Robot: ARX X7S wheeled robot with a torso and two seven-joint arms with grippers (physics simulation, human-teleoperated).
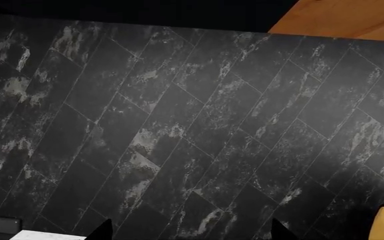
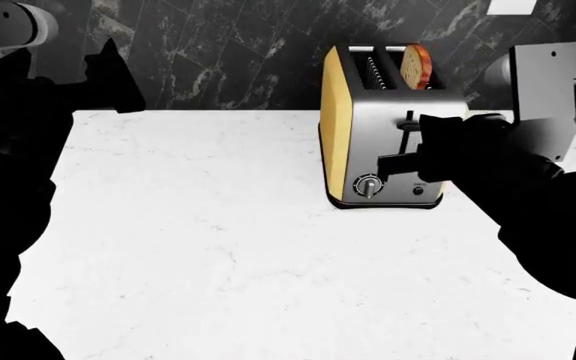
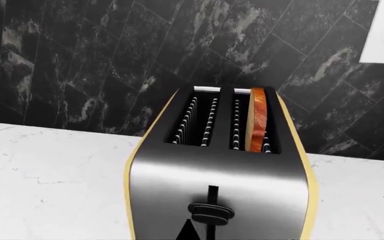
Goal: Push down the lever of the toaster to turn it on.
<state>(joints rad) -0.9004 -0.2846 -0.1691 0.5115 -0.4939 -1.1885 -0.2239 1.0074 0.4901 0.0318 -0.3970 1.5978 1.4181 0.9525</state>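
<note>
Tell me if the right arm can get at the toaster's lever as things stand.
Probably yes. The right gripper is already at the steel face of the toaster, with the lever close in front of its camera. Nothing stands between them, and the counter around is bare.

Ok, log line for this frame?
right pincer: at toaster face beside lever | lever: not fully down | left pincer: raised, idle

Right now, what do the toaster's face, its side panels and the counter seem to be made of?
The toaster face looks like brushed steel: grey with soft streaky sheen. Its side panels look like matte yellow plastic or painted metal; flat colour leaves that open. The counter looks like polished white marble or similar stone, with faint grey veins.
</note>
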